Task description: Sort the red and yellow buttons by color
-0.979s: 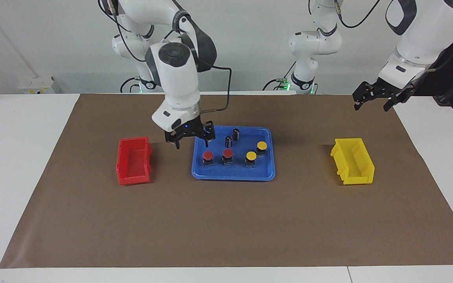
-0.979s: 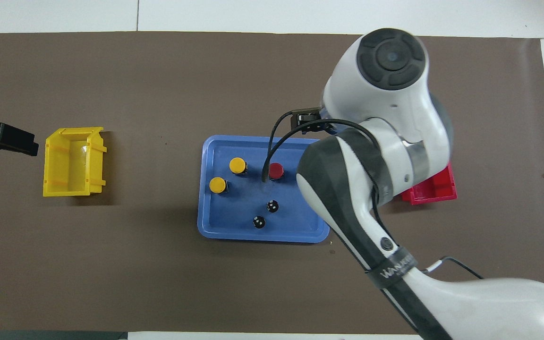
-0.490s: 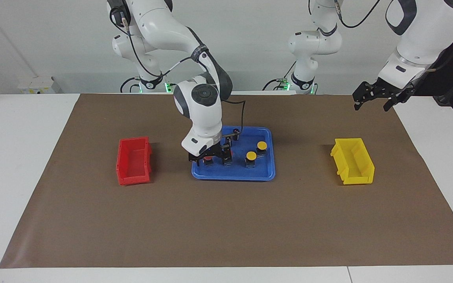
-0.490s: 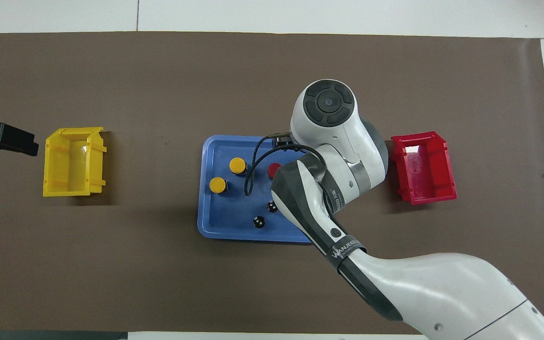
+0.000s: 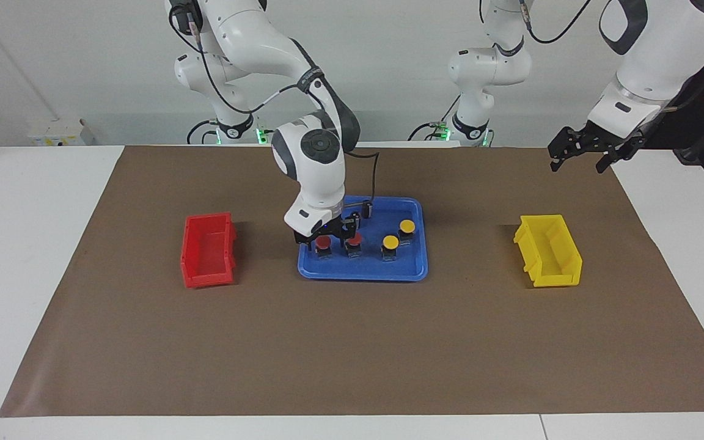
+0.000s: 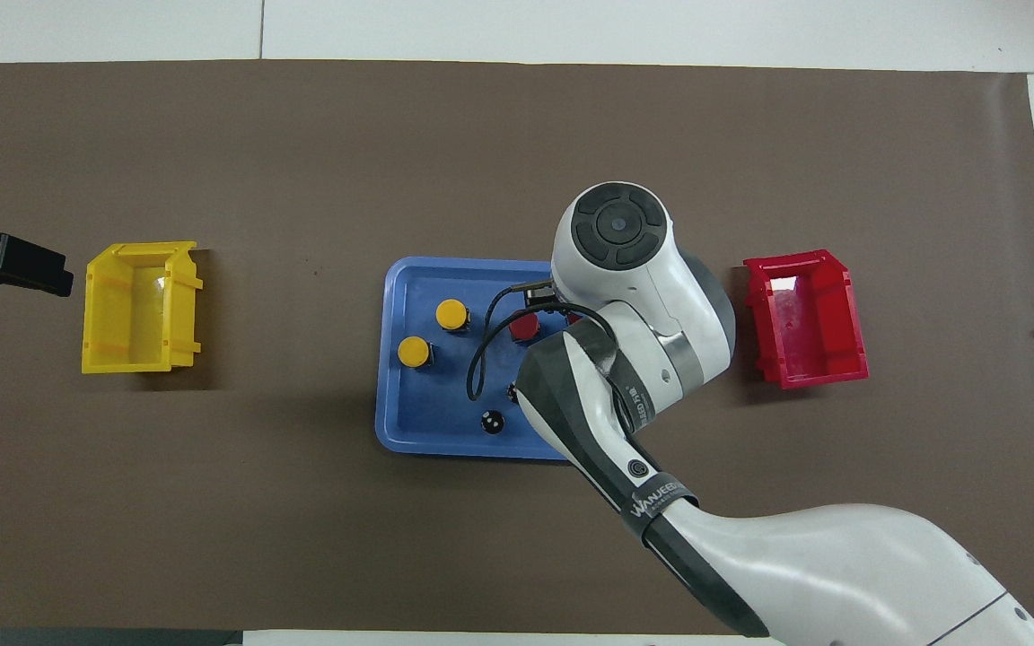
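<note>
Four buttons sit in the blue tray [image 5: 413, 272]: two red buttons [image 5: 324, 243] toward the red bin [image 5: 208, 250], two yellow buttons [image 5: 390, 242] toward the yellow bin [image 5: 549, 250]. From above, the right arm hides the end red one; the facing camera shows it fine. The right gripper [image 5: 322, 237] is down over that button, fingers either side, can't tell if it's actually gripping. The left gripper [image 5: 584, 153] waits wide open by the yellow bin's end.
</note>
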